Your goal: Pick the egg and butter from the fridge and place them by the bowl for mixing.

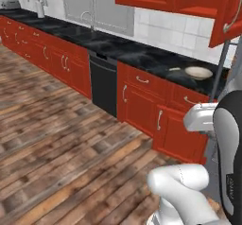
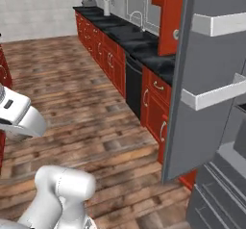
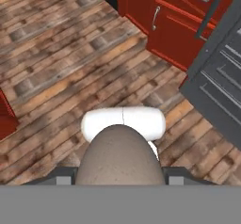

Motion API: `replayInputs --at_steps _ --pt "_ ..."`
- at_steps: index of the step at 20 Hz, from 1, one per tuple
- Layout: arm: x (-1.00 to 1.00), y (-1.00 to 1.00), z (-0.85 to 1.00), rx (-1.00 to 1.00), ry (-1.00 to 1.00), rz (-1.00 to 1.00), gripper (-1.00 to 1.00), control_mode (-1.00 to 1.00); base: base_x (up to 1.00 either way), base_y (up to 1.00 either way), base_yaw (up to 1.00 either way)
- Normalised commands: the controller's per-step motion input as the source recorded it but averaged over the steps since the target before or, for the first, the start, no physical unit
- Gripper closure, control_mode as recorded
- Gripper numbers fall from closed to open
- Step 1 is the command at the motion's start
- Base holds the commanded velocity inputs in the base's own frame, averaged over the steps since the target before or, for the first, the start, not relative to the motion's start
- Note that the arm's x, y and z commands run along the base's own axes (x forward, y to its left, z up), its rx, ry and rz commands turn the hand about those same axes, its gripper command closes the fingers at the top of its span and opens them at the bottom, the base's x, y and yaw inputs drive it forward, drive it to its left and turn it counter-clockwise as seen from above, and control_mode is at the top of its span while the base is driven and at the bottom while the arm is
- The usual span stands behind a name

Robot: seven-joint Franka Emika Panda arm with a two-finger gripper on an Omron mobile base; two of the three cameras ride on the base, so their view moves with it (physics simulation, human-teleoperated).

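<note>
End effector (image 3: 120,181) grips egg (image 3: 120,155) close-up; left base view shows bowl (image 1: 198,72).

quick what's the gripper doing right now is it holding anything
Gripper: jaws closed on the egg, carried above the wood floor.

No words, labels, brands or numbers can be read anywhere. A few faint marks sit on the robot arm (image 1: 230,186), too blurred to read

A kitchen: red cupboards (image 1: 142,96), black counter (image 1: 137,54), open fridge (image 2: 206,108).
</note>
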Motion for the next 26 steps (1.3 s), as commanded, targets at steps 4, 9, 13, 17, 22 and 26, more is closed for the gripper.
replayInputs --at_steps 4,9,13,17,22,26 --pt "0.00 0.00 0.00 0.00 0.00 0.00 1.00 1.00 0.35 0.38 0.73" --pt "0.00 0.00 0.00 0.00 0.00 0.00 1.00 1.00 0.92 0.14 0.34" --pt "0.00 0.00 0.00 0.00 0.00 0.00 1.00 1.00 1.00 0.09 0.00" --pt "0.00 0.00 0.00 0.00 0.00 0.00 1.00 1.00 1.00 0.00 0.00" --pt "0.00 0.00 0.00 0.00 0.00 0.00 1.00 1.00 1.00 -0.08 -0.27" --pt "0.00 0.00 0.00 0.00 0.00 0.00 1.00 1.00 1.00 -0.16 -0.42"
